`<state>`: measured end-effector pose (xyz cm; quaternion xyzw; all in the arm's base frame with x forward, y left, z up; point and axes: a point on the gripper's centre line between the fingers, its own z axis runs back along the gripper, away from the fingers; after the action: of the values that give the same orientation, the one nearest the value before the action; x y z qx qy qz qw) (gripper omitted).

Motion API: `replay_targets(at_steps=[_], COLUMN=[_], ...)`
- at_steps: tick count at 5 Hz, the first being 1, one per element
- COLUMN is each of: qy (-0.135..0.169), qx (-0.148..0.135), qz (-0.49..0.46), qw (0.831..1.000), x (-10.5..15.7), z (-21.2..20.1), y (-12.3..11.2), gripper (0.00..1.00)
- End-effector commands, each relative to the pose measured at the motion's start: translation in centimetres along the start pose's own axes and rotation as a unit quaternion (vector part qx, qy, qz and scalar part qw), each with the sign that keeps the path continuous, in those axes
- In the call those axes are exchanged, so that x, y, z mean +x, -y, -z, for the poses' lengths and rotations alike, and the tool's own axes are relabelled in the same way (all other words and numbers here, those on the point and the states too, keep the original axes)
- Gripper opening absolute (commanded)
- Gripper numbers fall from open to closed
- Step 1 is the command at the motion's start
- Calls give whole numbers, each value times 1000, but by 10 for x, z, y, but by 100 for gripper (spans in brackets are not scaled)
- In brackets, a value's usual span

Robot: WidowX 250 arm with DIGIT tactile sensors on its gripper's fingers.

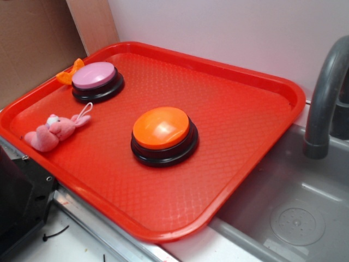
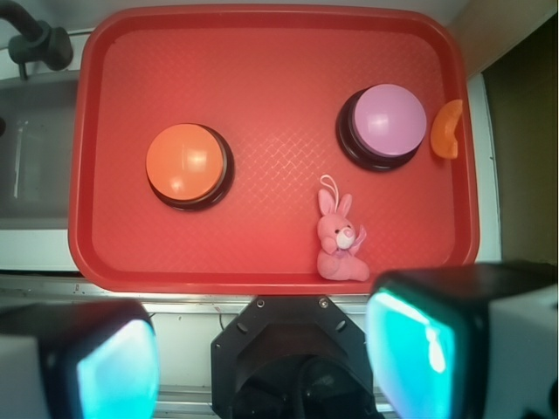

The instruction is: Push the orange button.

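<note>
A red tray (image 1: 248,117) sits beside a sink (image 1: 305,218). The orange button (image 1: 161,128) rests mid-tray. Only the wrist view shows the gripper (image 2: 262,353), fingers spread wide, off the tray.

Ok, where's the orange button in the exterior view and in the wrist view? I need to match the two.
Exterior: the orange button sits near the middle of the red tray, toward the sink side.
Wrist: the orange button is in the left half of the tray.
Shared landmark: the pink button, with the pink plush bunny nearby.
</note>
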<state>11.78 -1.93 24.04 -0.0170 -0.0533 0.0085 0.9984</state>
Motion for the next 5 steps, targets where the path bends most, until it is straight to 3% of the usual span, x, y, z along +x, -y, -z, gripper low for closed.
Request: replay_targets(at_steps=[1,2,3,4,5], qy=[0,-22,-18,-6,-15], qx=[0,10,7,15,6], qz=[0,126,249,299,309], qw=[1000,992,968,954,951], x=[0,44,77,91,87], z=[0,54,78,112,147], y=[0,49,79,90,94], gripper=[100,100,100,100,100])
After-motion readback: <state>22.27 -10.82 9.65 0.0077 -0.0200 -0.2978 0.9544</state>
